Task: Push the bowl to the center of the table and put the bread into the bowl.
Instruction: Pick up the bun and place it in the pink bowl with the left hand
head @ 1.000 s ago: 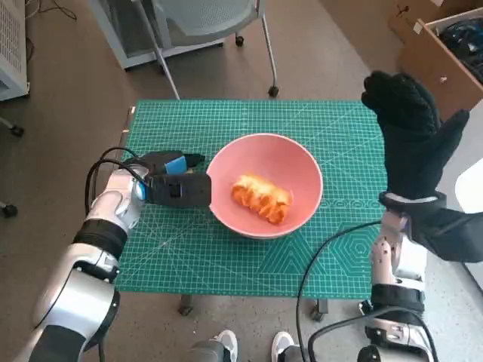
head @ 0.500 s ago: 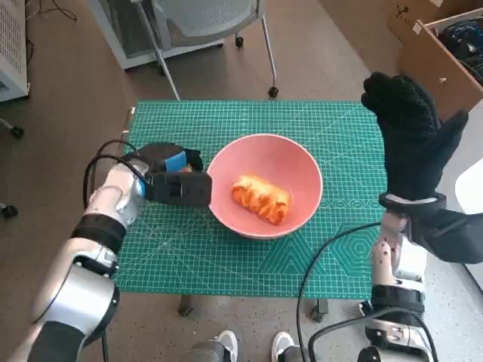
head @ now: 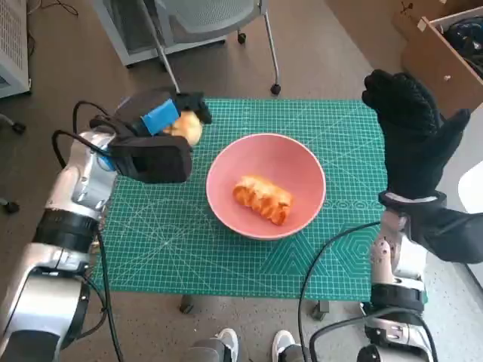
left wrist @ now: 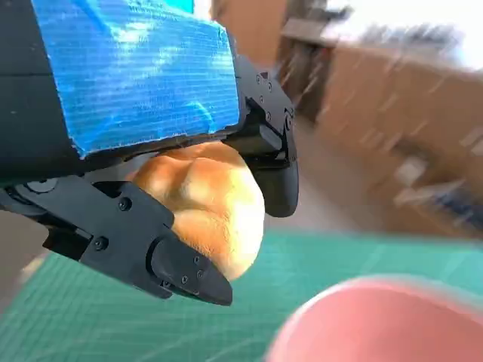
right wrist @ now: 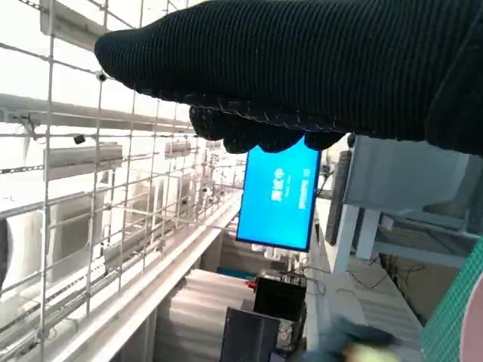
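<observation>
The left hand (head: pixel 155 143), upper left of the frame, gripped a bread roll (head: pixel 185 128). Right of it sat the pink bowl (head: pixel 266 185). The right hand (head: pixel 411 132) was raised, fingers spread, holding nothing

Left hand (head: pixel 155 143) lifted off the green mat (head: pixel 189 249) and away from the bowl's (head: pixel 266 185) left rim, now raised over the table's far-left part. Small bread roll (head: pixel 185 128) now gripped in its black fingers (left wrist: pixel 181 268), unseen 1 second before.
</observation>
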`<state>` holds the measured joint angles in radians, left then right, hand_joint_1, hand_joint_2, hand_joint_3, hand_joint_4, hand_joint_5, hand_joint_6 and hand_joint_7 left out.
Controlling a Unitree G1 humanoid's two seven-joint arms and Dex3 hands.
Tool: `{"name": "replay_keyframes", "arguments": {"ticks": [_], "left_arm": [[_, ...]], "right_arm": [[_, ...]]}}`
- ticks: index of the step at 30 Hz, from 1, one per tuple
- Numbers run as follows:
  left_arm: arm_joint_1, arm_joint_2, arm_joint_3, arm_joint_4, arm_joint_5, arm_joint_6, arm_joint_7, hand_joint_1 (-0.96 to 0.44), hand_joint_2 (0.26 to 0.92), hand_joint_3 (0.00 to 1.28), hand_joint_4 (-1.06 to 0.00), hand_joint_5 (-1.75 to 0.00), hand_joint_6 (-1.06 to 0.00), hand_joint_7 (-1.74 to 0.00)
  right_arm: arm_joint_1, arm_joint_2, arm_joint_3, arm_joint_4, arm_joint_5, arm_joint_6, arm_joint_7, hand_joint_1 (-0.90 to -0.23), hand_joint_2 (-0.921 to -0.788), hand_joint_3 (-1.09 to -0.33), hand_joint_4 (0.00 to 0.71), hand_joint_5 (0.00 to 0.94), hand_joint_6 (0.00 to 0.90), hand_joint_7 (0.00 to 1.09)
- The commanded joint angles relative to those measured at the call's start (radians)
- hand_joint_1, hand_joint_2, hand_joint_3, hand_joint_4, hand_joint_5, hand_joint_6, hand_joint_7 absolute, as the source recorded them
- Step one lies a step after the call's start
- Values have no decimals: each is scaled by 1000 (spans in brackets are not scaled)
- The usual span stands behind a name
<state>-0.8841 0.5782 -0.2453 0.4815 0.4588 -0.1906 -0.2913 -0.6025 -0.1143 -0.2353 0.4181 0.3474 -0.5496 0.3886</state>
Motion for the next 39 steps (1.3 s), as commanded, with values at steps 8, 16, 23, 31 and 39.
{"name": "replay_keyframes", "arguments": {"ticks": [8, 16, 23, 31, 39], "left_arm": [[148, -74, 70, -447, -51, 104, 0, 2, 920, 34, -696, -1132, -695, -1120], [173, -154, 48, -387, -97, -25, 29, 1, 918, 21, -723, -1129, -704, -1083], [160, -234, 48, -223, -151, -159, 59, 0, 920, 30, -701, -1135, -699, -1109], [182, -294, 56, -127, -222, -197, 32, -340, 913, 105, -303, -453, -260, -640], [218, -313, 63, -136, -289, -163, -27, -664, 921, 204, -49, -24, -62, -326]], "right_arm": [[22, 3, 0, 23, 5, 14, 2, -607, -921, -755, 223, 2, 41, 509], [28, 1, 1, 12, 3, 19, -3, -607, -921, -756, 225, 2, 42, 513], [36, 1, 2, -7, 1, 23, -6, -611, -921, -755, 225, 2, 43, 516], [45, 0, 3, -31, 0, 31, -13, -612, -921, -753, 225, 2, 43, 518], [48, -1, 5, -56, 0, 43, -20, -611, -921, -748, 226, 2, 40, 519]]}}
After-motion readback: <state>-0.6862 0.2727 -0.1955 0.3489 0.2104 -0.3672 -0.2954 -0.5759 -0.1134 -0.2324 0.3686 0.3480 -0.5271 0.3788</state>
